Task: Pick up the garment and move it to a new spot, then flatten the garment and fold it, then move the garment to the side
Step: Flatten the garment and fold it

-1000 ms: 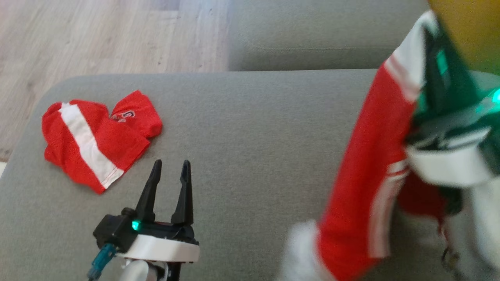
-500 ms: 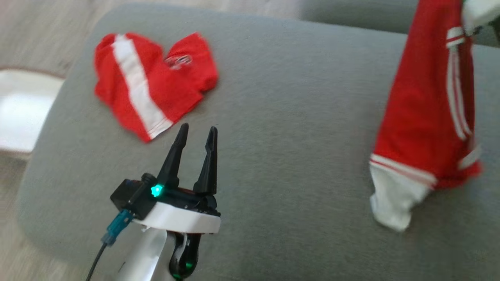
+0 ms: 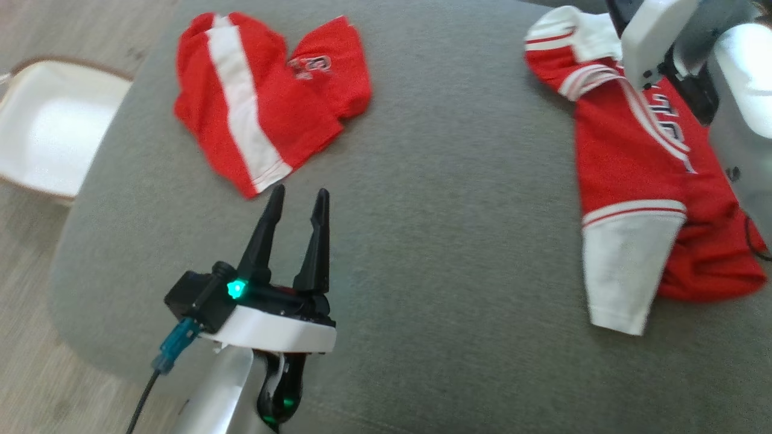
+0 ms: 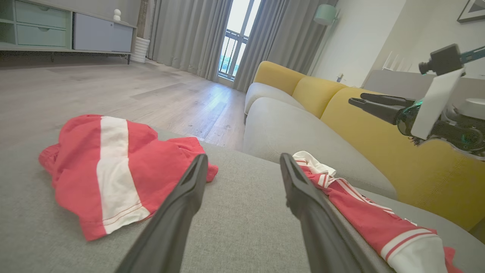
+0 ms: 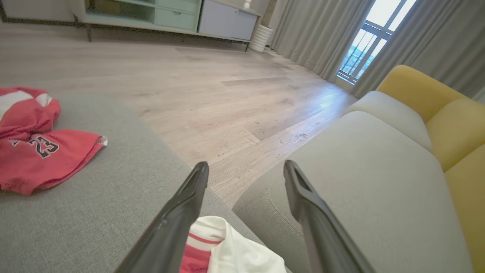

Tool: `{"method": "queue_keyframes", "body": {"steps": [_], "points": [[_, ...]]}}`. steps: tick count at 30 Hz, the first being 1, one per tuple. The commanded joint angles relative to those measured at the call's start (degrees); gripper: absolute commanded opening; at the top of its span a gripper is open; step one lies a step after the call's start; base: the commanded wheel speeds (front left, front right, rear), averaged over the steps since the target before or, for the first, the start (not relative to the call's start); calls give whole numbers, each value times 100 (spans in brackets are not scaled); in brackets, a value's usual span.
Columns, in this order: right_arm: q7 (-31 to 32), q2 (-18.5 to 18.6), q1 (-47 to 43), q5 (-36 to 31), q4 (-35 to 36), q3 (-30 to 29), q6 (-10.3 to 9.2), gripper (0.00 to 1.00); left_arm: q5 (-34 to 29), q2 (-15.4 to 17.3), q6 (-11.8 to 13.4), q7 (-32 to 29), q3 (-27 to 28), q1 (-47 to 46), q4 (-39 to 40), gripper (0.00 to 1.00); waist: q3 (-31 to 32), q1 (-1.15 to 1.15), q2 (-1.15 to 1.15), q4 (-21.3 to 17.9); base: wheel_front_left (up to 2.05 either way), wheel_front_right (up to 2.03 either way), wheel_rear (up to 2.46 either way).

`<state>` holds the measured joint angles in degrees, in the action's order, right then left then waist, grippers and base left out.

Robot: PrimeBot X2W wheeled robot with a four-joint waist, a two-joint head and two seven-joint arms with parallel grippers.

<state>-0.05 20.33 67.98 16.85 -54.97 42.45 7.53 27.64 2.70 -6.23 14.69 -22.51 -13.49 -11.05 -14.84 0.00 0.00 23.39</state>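
The red-and-white jersey (image 3: 627,181) lies rumpled at the right of the grey sofa seat (image 3: 452,241), looking limp and light, probably best pinched at the shoulders, while the right end effector (image 5: 245,164) above its far end and the left end effector (image 3: 300,191) both gape empty.

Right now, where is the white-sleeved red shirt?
Head view: the red shirt lies on the right of the grey cushion, under the right gripper, apart from the red shorts.

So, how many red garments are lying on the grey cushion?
2. The striped red garment lies at the far left of the grey cushion; the red jersey lies crumpled at its right side. The right arm covers a little there.
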Motion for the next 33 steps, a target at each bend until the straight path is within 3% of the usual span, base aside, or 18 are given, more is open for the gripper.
{"method": "queue_keyframes", "body": {"steps": [1,10,17,24,33], "points": [[-186,-42,108,121,43,-78,-4,100,-68,18,27,30,233,-180,174,100,184,0,0,-290,0,0,0],[-1382,-500,-1012,468,152,-802,-4,100,-282,18,20,30,557,-21,287,100,561,0,0,-1457,0,0,0],[-1490,-739,-2650,58,1235,-1986,-4,100,-366,18,8,30,647,103,348,100,778,0,0,-2114,0,0,0],[-1493,-1386,-4663,-617,2609,-3378,-4,100,-411,18,11,30,635,242,334,100,914,0,0,-2347,0,0,0],[-1164,-1730,-5558,-1015,3553,-3836,-4,100,-482,18,-32,30,563,279,265,100,836,0,0,-2227,0,0,0]]}}
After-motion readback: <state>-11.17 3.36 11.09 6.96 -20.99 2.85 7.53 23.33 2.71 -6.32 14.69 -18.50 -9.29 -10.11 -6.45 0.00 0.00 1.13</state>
